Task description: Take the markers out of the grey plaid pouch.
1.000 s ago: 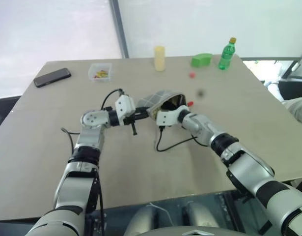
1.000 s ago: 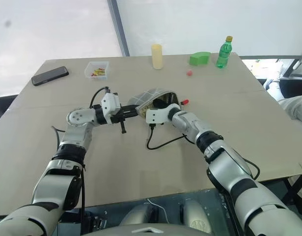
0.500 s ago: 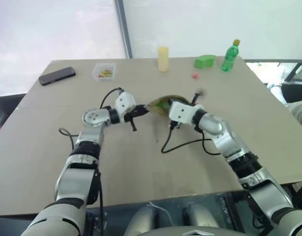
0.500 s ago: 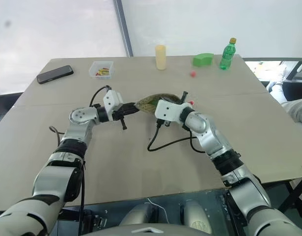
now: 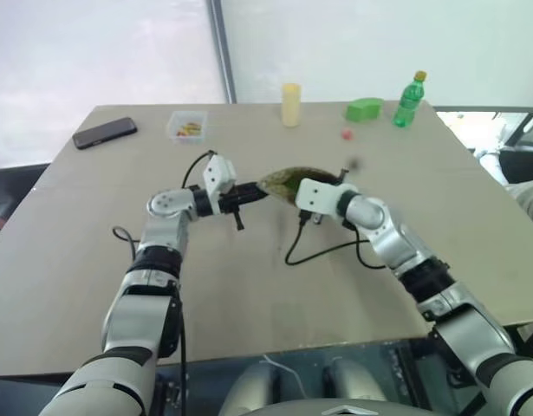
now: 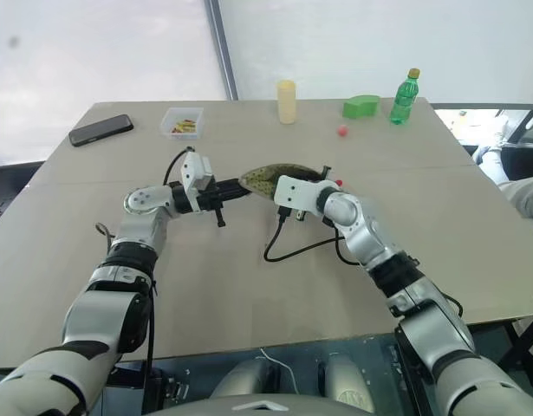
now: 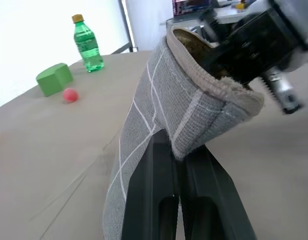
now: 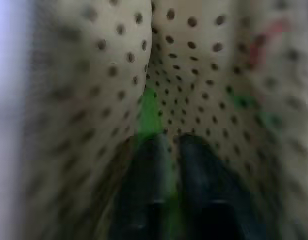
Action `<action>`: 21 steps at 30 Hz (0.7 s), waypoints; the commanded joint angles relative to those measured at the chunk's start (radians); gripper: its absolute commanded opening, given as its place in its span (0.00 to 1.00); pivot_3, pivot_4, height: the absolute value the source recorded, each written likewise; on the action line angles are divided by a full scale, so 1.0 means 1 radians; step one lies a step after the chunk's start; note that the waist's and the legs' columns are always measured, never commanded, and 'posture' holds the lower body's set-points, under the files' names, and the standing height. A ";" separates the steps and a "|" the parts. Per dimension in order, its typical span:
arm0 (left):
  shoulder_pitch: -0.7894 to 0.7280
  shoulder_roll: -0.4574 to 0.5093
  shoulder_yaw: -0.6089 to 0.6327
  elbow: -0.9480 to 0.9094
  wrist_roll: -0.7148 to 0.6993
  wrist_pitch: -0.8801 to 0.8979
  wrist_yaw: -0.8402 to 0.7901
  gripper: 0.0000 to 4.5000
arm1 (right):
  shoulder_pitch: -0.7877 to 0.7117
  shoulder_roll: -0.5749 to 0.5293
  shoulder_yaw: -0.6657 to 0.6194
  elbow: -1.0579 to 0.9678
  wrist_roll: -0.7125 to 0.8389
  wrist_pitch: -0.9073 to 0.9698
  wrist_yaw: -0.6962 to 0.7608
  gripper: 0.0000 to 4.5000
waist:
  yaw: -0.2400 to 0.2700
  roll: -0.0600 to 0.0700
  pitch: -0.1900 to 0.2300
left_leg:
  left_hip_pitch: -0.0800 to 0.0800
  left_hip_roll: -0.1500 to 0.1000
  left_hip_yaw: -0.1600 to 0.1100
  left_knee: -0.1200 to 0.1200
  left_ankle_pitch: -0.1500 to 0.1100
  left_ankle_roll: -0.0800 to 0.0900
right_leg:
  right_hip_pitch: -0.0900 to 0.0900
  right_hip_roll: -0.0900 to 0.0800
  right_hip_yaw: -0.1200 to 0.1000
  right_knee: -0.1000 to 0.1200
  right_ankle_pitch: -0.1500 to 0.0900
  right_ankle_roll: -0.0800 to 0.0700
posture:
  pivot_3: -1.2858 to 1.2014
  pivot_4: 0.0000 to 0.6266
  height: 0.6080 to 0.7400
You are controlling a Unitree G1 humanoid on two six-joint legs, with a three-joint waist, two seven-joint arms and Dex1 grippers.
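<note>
The grey plaid pouch (image 5: 282, 180) hangs just above the table between my two hands, its mouth toward the right hand. My left gripper (image 7: 180, 150) is shut on the pouch's edge, pinching the fabric. My right gripper (image 8: 171, 137) reaches inside, against the dotted yellowish lining, its fingers slightly open. A green marker (image 8: 149, 112) lies in the gap ahead of them; whether they press it is unclear. A small red end (image 6: 337, 183) pokes out by the right wrist, and a faint red blur (image 8: 259, 45) shows deeper in the pouch.
Along the table's far side stand a black phone (image 5: 104, 133), a clear box (image 5: 187, 127), a yellow cylinder (image 5: 290, 104), a green block (image 5: 363, 109), a green bottle (image 5: 408, 87) and a small red ball (image 5: 345, 133). A black cable (image 5: 327, 251) loops under the right forearm.
My right hand has shifted right, rolled and straightened at the elbow, and its fingers have parted a little inside the pouch. The left gripper keeps its pinch. The camera has also shifted slightly.
</note>
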 commanded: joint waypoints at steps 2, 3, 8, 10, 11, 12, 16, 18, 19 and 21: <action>-0.027 -0.004 0.007 -0.070 -0.025 0.017 -0.020 0.00 | -0.093 0.006 0.058 0.149 -0.102 -0.065 -0.100 0.59 | 0.000 0.000 0.000 | 0.000 0.000 0.000 0.000 0.000 0.000 | 0.000 0.000 0.000 0.000 0.000 0.000 | 0.52 0.00 1.00; -0.026 -0.005 0.007 -0.077 -0.025 0.020 -0.022 0.00 | -0.103 0.005 0.070 0.174 -0.119 -0.074 -0.113 0.59 | 0.001 0.000 0.000 | 0.000 0.000 0.000 0.000 0.000 0.000 | 0.000 0.000 0.000 0.000 0.000 0.000 | 0.52 0.00 1.00; -0.007 -0.010 0.003 -0.112 -0.025 0.035 -0.034 0.00 | -0.136 -0.001 0.128 0.257 -0.198 -0.107 -0.155 0.59 | -0.001 0.000 0.000 | 0.000 -0.001 0.000 0.000 0.000 0.000 | -0.001 0.000 0.001 0.000 0.000 0.000 | 0.52 0.00 1.00; 0.003 -0.013 0.000 -0.129 -0.027 0.047 -0.037 0.00 | -0.153 0.007 0.143 0.299 -0.225 -0.114 -0.187 0.59 | -0.002 0.000 0.000 | 0.000 -0.001 0.000 0.000 0.000 0.000 | -0.001 0.000 0.001 0.000 0.000 0.000 | 0.52 0.00 1.00; 0.009 -0.016 -0.002 -0.139 -0.029 0.054 -0.040 0.00 | -0.162 0.015 0.149 0.327 -0.235 -0.117 -0.209 0.59 | -0.003 0.000 0.000 | 0.000 0.000 0.000 0.000 0.000 0.000 | -0.001 0.000 0.001 0.000 0.000 0.000 | 0.52 0.00 1.00; 0.017 -0.020 -0.004 -0.153 -0.031 0.063 -0.040 0.00 | -0.168 0.031 0.146 0.359 -0.231 -0.122 -0.233 0.59 | -0.004 0.000 0.000 | 0.000 0.000 0.000 0.000 0.000 0.000 | -0.001 0.000 0.001 0.001 0.000 0.000 | 0.52 0.00 1.00; 0.055 -0.029 -0.028 -0.219 -0.013 0.020 -0.054 0.00 | -0.191 0.117 0.087 0.474 -0.175 -0.193 -0.402 0.59 | -0.019 -0.001 -0.001 | 0.000 0.000 0.000 0.000 0.000 0.000 | -0.001 0.001 0.002 0.001 0.000 0.000 | 0.52 0.00 1.00; 0.045 -0.026 -0.035 -0.230 0.048 -0.191 -0.013 0.00 | -0.193 0.142 0.082 0.530 -0.175 -0.226 -0.491 0.59 | -0.025 -0.001 -0.001 | 0.000 0.000 0.000 0.000 0.000 0.000 | -0.001 0.001 0.003 0.001 0.000 0.000 | 0.52 0.00 1.00; 0.025 -0.025 -0.032 -0.224 0.081 -0.287 0.030 0.00 | -0.191 0.148 0.081 0.547 -0.175 -0.237 -0.524 0.59 | -0.024 -0.001 -0.001 | 0.000 0.000 0.000 0.000 0.000 0.000 | -0.001 0.001 0.004 0.001 0.000 0.000 | 0.52 0.00 1.00; -0.049 0.002 -0.035 -0.173 0.182 -0.516 0.125 0.00 | -0.182 0.158 0.066 0.556 -0.169 -0.243 -0.578 0.59 | -0.020 -0.001 -0.001 | 0.000 0.000 0.000 0.000 0.000 0.000 | -0.001 0.000 0.004 0.000 0.000 0.000 | 0.52 0.00 1.00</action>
